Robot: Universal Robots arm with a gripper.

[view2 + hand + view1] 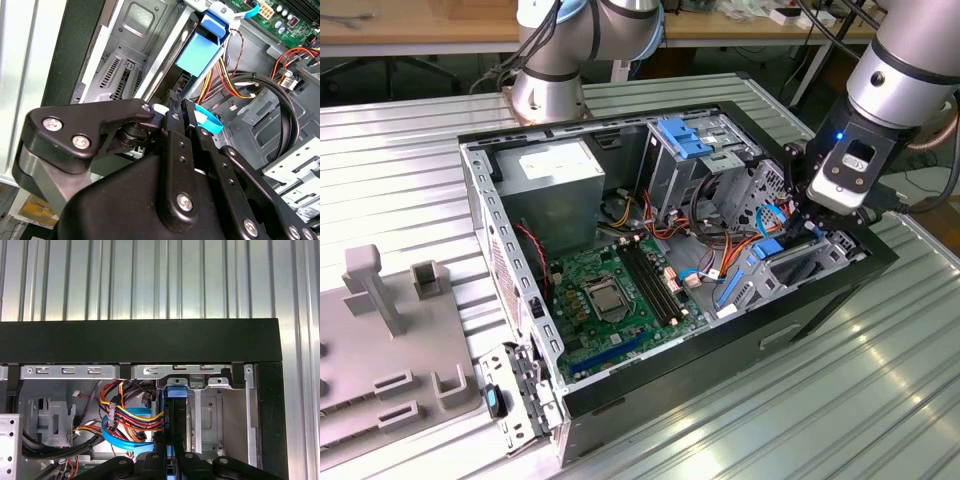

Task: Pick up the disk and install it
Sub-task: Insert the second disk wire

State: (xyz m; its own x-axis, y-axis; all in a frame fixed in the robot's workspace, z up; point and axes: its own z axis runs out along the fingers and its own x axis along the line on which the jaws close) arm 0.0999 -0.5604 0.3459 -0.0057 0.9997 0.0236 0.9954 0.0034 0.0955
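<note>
So the gripper is down inside the open PC case at the exterior view's right end; jaws pinched on the disk, which stands on edge straight out ahead of them, long axis running toward the case wall; blue rails showing; cable bundle just beside it; whole case sits on a ribbed metal bench.

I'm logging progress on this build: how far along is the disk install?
The pickup looks done: the tool is shut on the disk, held on edge inside the open case. In hand: the disk hangs over the bay at the case's corner, at the exterior view's right. Left: it does not look seated yet, and the tool hasn't let go.
</note>
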